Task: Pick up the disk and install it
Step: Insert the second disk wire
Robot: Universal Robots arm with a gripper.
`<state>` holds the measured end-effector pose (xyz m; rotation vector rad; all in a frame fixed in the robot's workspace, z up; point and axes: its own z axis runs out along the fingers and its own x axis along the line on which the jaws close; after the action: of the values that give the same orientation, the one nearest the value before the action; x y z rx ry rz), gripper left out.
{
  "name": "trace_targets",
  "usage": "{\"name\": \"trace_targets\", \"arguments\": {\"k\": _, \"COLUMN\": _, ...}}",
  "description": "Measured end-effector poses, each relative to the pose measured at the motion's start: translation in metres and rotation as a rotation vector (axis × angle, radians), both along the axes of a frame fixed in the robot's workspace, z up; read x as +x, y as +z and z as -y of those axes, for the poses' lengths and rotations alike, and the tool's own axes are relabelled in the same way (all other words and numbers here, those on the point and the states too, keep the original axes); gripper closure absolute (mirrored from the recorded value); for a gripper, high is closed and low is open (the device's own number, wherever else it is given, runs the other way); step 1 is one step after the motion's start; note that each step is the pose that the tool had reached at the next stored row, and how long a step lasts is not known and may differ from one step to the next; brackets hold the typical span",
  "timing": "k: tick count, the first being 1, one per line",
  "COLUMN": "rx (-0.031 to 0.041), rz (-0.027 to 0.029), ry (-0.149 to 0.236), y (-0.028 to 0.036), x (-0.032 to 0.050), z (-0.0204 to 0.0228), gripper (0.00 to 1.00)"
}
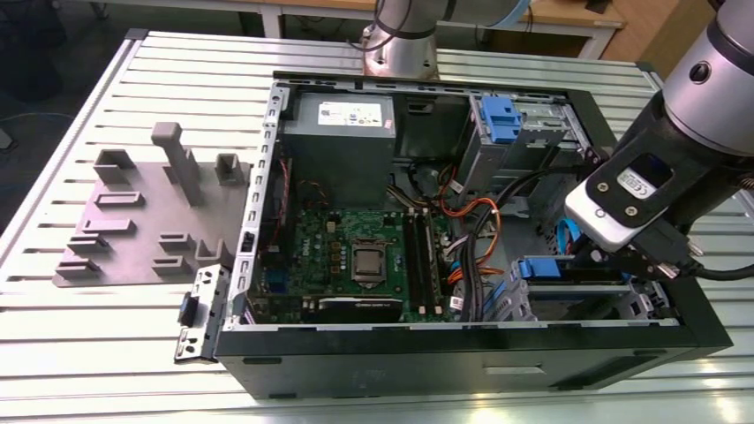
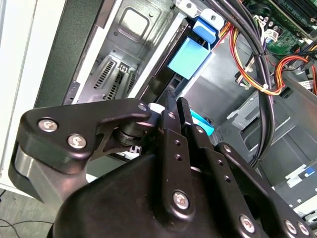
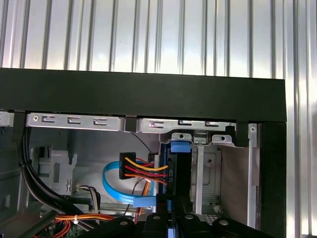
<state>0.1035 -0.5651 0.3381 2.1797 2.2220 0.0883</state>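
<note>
In the exterior view my gripper (image 1: 624,263) reaches down into the open computer case (image 1: 471,353), at its near corner on the exterior view's right. The disk (image 1: 548,268) shows there as a blue carrier frame in the metal drive cage. In the first wrist view the disk (image 3: 173,171) stands on edge, with a blue tab at its far end, just inside the black case wall. My gripper (image 3: 172,218) is shut on its near edge. In the second wrist view the black fingers (image 2: 171,111) lie close together, and the disk's blue frame (image 2: 189,58) runs on beyond my gripper (image 2: 177,106).
A power plug with red, yellow and orange wires (image 3: 130,168) and a blue flat cable (image 3: 114,186) hang beside the disk. A green motherboard (image 1: 353,256), grey power supply box (image 1: 342,124) and second blue latch (image 1: 501,115) share the case. A grey fixture plate (image 1: 141,221) lies outside on the slatted table.
</note>
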Motion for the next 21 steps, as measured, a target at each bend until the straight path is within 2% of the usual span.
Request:
{"name": "trace_targets", "arguments": {"k": 11, "rx": -0.0003, "rz": -0.0001, "ry": 0.0, "y": -0.0027, "x": 0.0, "z": 0.0007, "gripper": 0.84}}
{"name": "trace_targets", "arguments": {"k": 21, "rx": 0.0004, "rz": 0.0, "ry": 0.0, "y": -0.0017, "x": 0.0001, "z": 0.0007, "gripper": 0.84}}
